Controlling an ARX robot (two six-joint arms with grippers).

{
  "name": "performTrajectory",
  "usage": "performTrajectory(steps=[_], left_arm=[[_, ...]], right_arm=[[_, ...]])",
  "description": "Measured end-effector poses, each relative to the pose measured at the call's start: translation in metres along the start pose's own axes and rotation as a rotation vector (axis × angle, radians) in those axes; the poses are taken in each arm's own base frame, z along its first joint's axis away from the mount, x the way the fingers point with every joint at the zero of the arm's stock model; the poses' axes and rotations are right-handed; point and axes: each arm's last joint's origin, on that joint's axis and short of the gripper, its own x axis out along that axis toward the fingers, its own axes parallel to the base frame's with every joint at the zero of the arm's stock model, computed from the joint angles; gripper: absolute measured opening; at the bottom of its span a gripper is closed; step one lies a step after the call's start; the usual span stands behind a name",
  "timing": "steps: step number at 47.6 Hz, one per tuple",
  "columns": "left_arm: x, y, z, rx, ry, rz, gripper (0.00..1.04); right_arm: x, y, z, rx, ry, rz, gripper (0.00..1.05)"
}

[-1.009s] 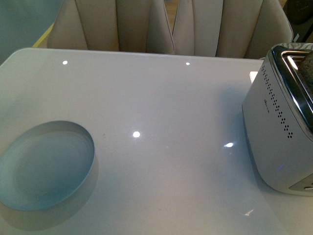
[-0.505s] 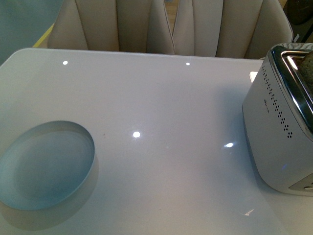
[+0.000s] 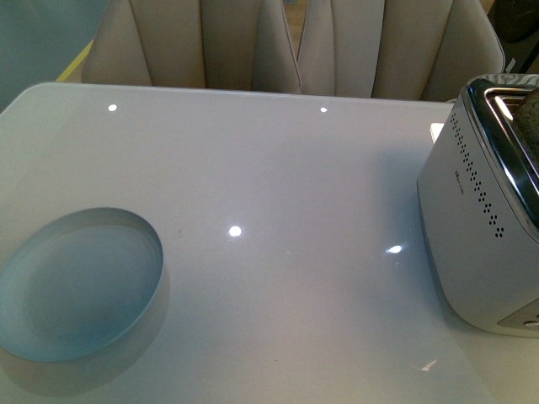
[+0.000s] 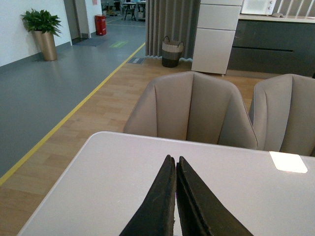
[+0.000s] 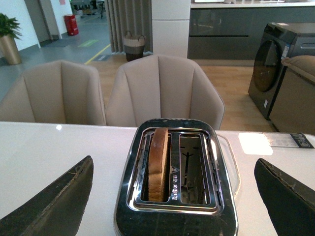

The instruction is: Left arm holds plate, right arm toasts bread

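Observation:
The pale blue-grey plate [image 3: 77, 284] lies on the white table at the front left in the front view. The bread [image 5: 158, 164] stands upright in one slot of the chrome toaster [image 5: 174, 196]; its top shows at the right edge of the front view [image 3: 530, 126]. My left gripper [image 4: 173, 160] is shut and empty, its black fingers pressed together above the bare table. My right gripper [image 5: 174, 196] is open, its fingers spread wide on either side of the toaster and apart from it. Neither arm shows in the front view.
The white-sided toaster [image 3: 480, 219] stands at the table's right edge. Its other slot [image 5: 194, 167] holds nothing. Beige chairs [image 3: 286, 46] stand along the table's far side. A bright white light reflects on the table.

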Motion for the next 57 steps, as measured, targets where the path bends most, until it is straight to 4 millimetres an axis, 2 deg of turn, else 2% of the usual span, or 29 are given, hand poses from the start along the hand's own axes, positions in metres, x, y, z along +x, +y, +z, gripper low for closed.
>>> performTrajectory(steps=[8,14,39,57], left_arm=[[-0.016,0.000,-0.005,0.000,0.000,0.000,0.03],[-0.025,0.000,-0.017,0.001,0.005,0.000,0.03],[-0.048,0.000,-0.009,0.003,-0.024,0.000,0.03],[-0.057,0.000,-0.009,0.003,-0.024,0.000,0.03]], right_arm=[[0.000,0.000,0.000,0.000,0.000,0.000,0.96],[0.000,0.000,0.000,0.000,0.000,0.000,0.96],[0.000,0.000,0.000,0.000,0.000,0.000,0.96],[0.000,0.000,0.000,0.000,0.000,0.000,0.96]])
